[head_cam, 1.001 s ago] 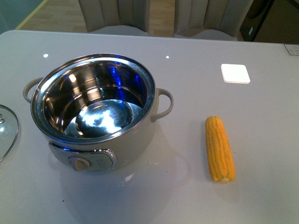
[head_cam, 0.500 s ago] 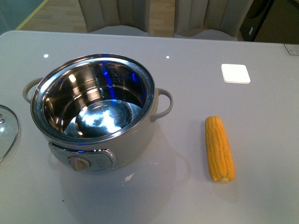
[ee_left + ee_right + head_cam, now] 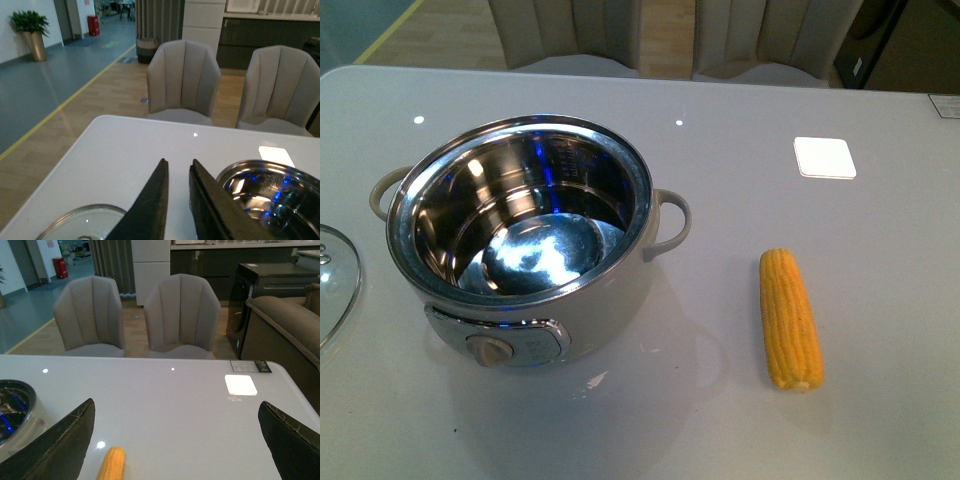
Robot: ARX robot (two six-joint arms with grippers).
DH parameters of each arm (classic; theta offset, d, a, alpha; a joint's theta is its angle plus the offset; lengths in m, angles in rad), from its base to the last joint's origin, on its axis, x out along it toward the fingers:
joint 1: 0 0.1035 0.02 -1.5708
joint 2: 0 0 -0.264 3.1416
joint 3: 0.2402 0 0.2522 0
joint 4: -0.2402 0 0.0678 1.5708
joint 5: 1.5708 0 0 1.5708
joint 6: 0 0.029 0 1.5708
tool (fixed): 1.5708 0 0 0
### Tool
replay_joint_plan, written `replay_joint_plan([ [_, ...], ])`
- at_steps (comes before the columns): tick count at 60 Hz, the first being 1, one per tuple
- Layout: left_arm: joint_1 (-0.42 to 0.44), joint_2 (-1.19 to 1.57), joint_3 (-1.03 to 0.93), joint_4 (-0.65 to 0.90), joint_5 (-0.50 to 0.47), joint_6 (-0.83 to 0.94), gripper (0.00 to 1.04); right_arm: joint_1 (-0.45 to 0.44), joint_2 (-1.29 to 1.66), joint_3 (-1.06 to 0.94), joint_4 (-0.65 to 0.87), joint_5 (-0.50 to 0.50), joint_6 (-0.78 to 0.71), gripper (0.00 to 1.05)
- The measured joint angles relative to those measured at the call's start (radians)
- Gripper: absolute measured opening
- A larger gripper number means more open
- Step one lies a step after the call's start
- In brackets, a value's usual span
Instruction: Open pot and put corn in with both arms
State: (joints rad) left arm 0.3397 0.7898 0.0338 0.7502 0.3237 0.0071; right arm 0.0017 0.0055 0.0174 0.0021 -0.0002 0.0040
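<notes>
A: Since the pot point(image 3: 520, 235) already stands open, lid point(image 3: 335, 285) off beside it, what does the right claw point(image 3: 175, 440) do?

B: Its jaws are spread wide; the corn point(image 3: 112, 464) lies just ahead, between them and nearer one jaw. Drop straight down, grip mid-cob.

A: And the left claw point(image 3: 177, 172)?

B: Jaws nearly together, holding nothing, over the surface point(image 3: 125, 150) between lid and pot. I'd keep it clear.

I work in a showroom-like dining space — padded chairs point(image 3: 183, 80) behind my white table point(image 3: 740, 110), a potted plant point(image 3: 30, 32) far beyond the chairs.
</notes>
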Motion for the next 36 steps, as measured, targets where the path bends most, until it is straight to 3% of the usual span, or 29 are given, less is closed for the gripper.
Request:
replay_joint_plan([
  [30, -0.214, -0.381, -0.021, -0.341, -0.204, -0.005, 0.03, 0.000, 0.000, 0.000, 0.000, 0.000, 0.000, 0.96],
  [34, -0.291, -0.425, -0.021, -0.389, -0.306, -0.005, 0.03, 0.000, 0.000, 0.000, 0.000, 0.001, 0.000, 0.96],
  [36, -0.323, -0.449, -0.021, -0.409, -0.309, -0.005, 0.03, 0.000, 0.000, 0.000, 0.000, 0.000, 0.000, 0.96],
])
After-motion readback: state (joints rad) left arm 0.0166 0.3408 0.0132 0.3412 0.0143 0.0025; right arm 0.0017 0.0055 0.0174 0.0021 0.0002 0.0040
